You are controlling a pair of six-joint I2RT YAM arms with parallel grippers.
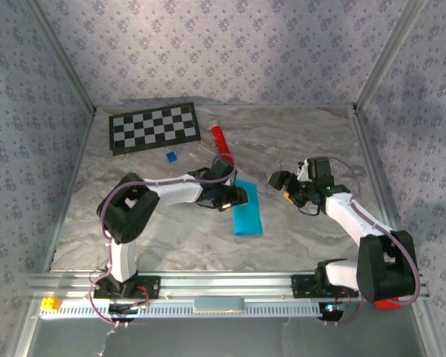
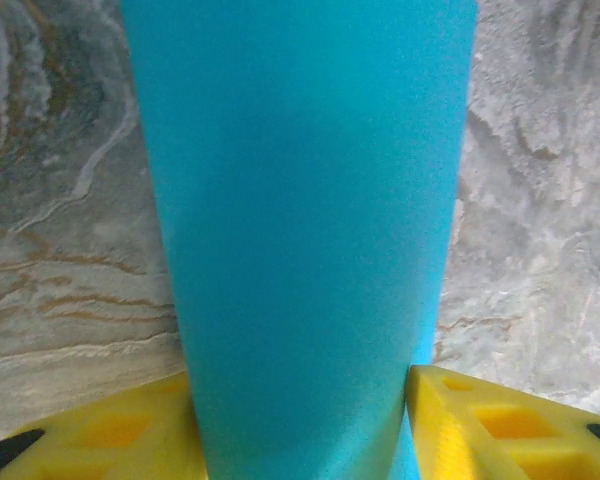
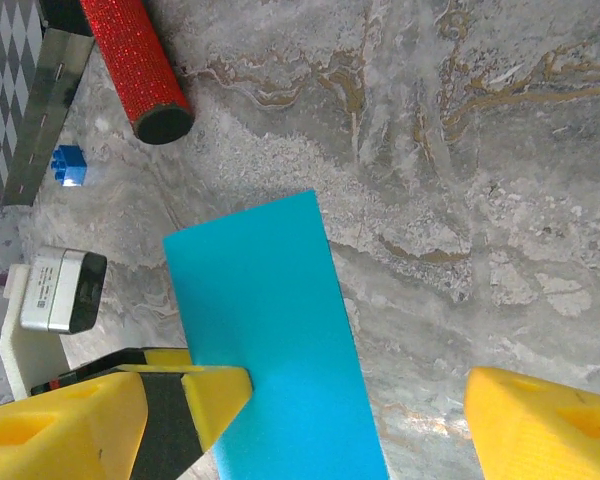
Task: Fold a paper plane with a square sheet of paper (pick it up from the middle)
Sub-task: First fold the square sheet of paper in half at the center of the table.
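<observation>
The cyan-blue sheet of paper [image 1: 249,216] lies at the table's middle as a narrow rectangle, doubled over. My left gripper [image 1: 238,197] sits at its far end. In the left wrist view the paper [image 2: 300,200] bulges upward between the yellow fingers [image 2: 480,430], which press on both of its long edges; the left gripper [image 2: 300,430] is half open around it. My right gripper [image 1: 282,182] hovers to the right of the sheet, wide open. In the right wrist view the paper [image 3: 270,330] lies flat below the right gripper [image 3: 360,415], with one fingertip [image 3: 215,395] over its edge.
A red glittery cylinder [image 1: 221,141] lies behind the paper, its dark end [image 3: 165,122] facing the sheet. A small dark-blue block [image 1: 171,157] and a checkerboard [image 1: 152,126] sit at the back left. Metal rails border the table on both sides.
</observation>
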